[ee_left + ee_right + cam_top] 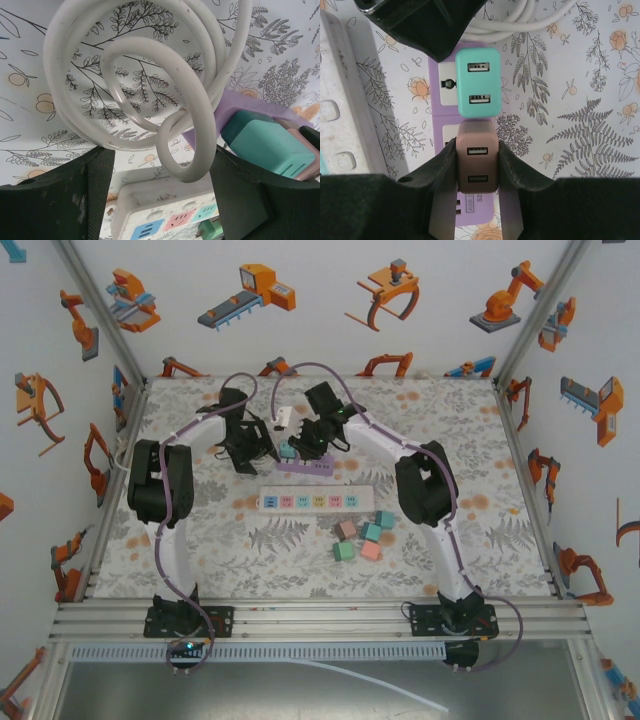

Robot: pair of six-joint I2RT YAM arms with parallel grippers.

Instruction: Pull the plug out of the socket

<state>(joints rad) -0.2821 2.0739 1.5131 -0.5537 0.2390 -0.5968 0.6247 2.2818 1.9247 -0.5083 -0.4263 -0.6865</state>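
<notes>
A purple socket strip (441, 80) lies on the patterned table with two plugs in it: a teal one (477, 90) and a brownish-pink one (477, 165). My right gripper (477, 150) is shut on the brownish-pink plug, one finger pressed on each side. In the top view this gripper (305, 445) sits over the purple strip (310, 468). My left gripper (160, 160) stands open beside the strip's left end, with a loop of the coiled white cable (150, 65) hanging between its fingers. The teal plug (265, 142) shows just past its right finger.
A white power strip (315, 501) with coloured sockets lies in front of the purple one, close under the left gripper (255, 452). Several small coloured blocks (360, 537) sit nearer the right arm's side. Metal rails frame the table.
</notes>
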